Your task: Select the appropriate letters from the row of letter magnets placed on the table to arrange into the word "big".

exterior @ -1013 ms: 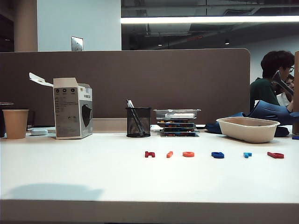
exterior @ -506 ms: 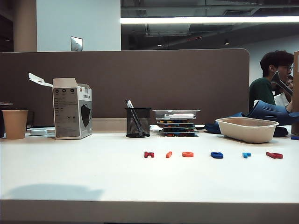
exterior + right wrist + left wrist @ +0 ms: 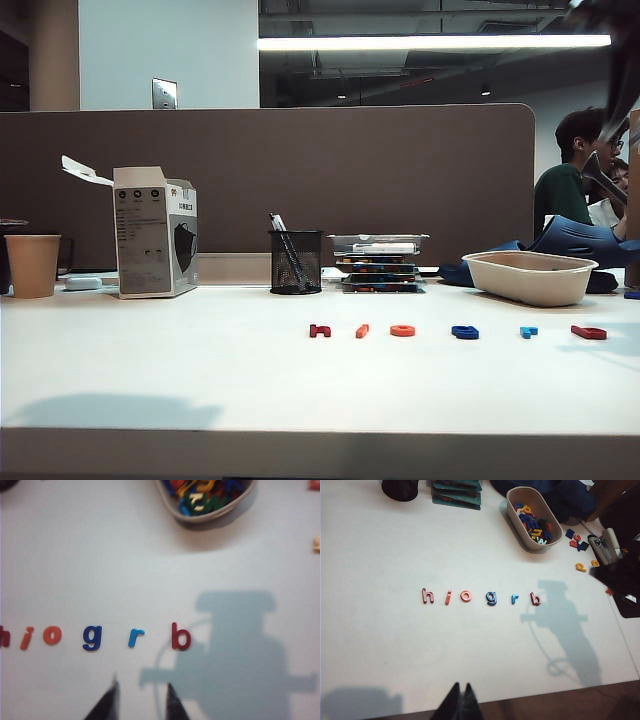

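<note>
- The table [image 3: 150, 370] is a wide white desk with a dark front edge, backed by a grey-brown partition [image 3: 300, 170].
- A white carton [image 3: 155, 232] with dark print, too small to read, stands far left beside a paper cup [image 3: 32, 265].
- An oval tub [image 3: 532, 517] of mixed coloured letters sits behind the row's right end.
- The row of letter magnets [image 3: 480, 597] spells "h i o g r b" across the table's middle.
- The red "b" [image 3: 180, 637] is at the right end, the dark blue "g" [image 3: 92, 638] fourth, the thin orange "i" [image 3: 26, 638] second.
- The right gripper [image 3: 141, 697] hangs above the table on the near side of the row, between "r" and "b", fingers parted and holding nothing.
- The left gripper [image 3: 459, 702] hovers high over the table's front edge, its fingers pressed together, nothing between them.
</note>
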